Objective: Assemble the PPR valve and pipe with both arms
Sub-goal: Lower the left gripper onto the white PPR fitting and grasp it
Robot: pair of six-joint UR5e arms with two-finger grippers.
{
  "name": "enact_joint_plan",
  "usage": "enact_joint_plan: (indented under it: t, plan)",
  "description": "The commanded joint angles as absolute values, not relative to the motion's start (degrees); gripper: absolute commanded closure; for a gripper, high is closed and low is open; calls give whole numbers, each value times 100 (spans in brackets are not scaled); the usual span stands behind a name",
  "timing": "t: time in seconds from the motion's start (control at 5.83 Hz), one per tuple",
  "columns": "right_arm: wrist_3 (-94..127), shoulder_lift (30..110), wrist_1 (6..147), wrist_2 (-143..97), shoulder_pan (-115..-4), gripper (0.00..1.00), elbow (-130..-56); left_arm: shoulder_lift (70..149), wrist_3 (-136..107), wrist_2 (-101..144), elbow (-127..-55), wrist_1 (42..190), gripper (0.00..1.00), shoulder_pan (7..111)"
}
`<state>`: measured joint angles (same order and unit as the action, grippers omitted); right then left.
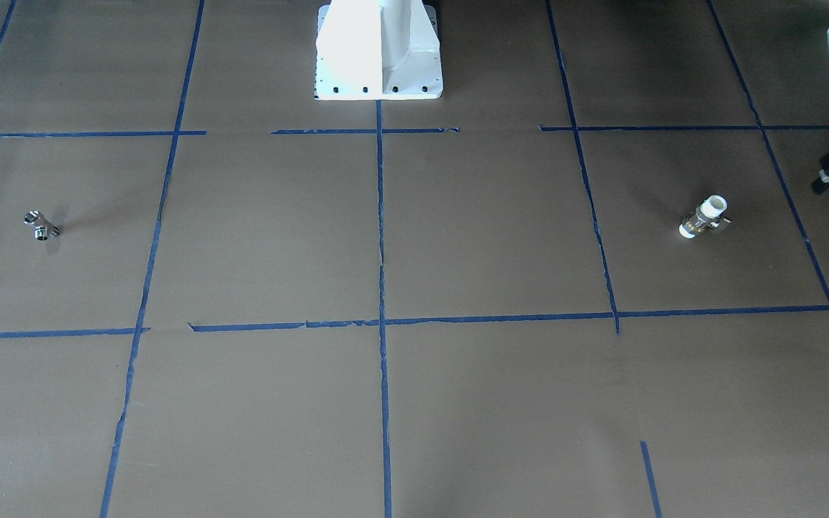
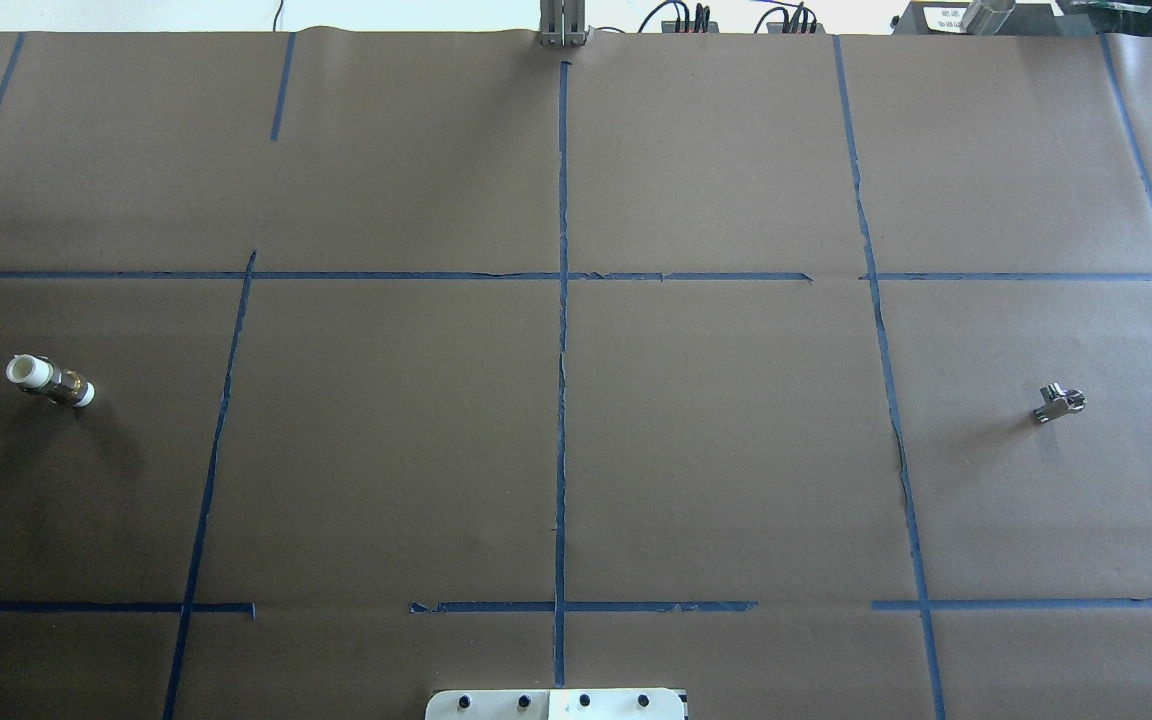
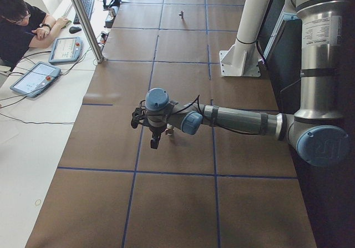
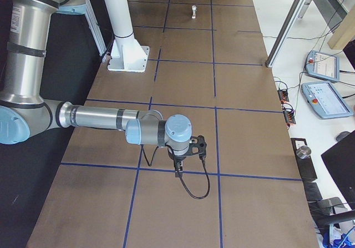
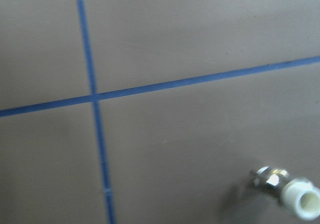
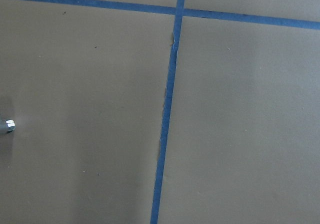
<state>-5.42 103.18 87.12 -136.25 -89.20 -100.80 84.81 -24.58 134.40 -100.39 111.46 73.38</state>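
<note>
A: Where's the PPR valve vs. the left gripper?

B: It's lying at the far left of the table. Gripper hangs just beside it, not touching. In the left wrist view it's low in the right corner, so off-centre.

A: Axis?

B: Approx. across the table, slight slant, bigger white end outward.

A: Jaws?

B: Left, wide open; right, can't tell. Both parts lie free, so nothing is held. The pipe is far right, near the right gripper, well apart from the valve.

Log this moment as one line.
valve: loose, robot's left; pipe: loose, robot's right; left gripper: near valve, apart; right gripper: off pipe; unjoined
</note>
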Motion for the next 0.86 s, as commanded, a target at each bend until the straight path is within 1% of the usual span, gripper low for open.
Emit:
enact_joint_plan:
  t: [0.0,0.34,0.69]
  plan:
    - [-545,10318,8710,-13623,-8903,0,-10081,8594,-3714,12818,-10142,11566,0,6377]
    - [-536,10318,8719,-13623,-8877,0,-10090,8710,-4077,12675,-10134,11558,0,5795]
    - [-536,10318,8719,-13623,-8868,0,-10081,8666,-4096,12595,-10142,11549,0,5608]
